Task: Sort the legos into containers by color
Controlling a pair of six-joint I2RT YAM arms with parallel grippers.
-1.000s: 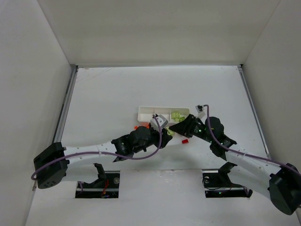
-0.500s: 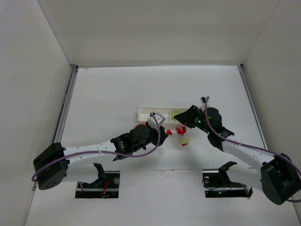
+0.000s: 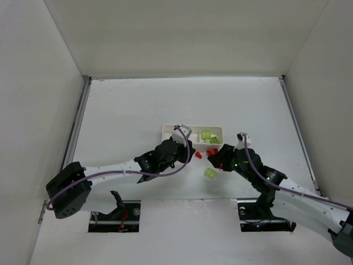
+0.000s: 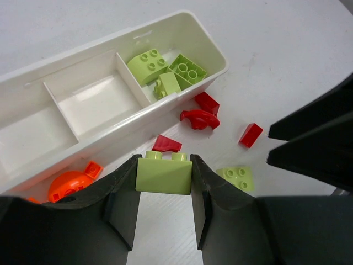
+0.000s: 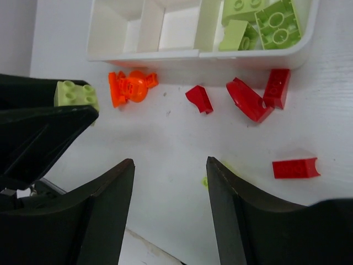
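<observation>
From above, the tray lies mid-worktop, parallel to the far edge, with loose legos along its near side. In the left wrist view, the left end effector is clamped on a yellow-green brick, and three green bricks lie in the tray's compartment nearest the right edge. In the right wrist view, the right end effector has its fingers apart and empty over bare worktop.

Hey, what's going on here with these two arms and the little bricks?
Two arms are sorting bricks by colour into a white tray. The left gripper holds a pale green brick just in front of the tray. The right gripper is open and empty above the table, near a loose green brick. Three green bricks sit in the tray's right-end compartment; the other two compartments are empty. Red pieces and orange pieces lie on the table beside the tray.
</observation>
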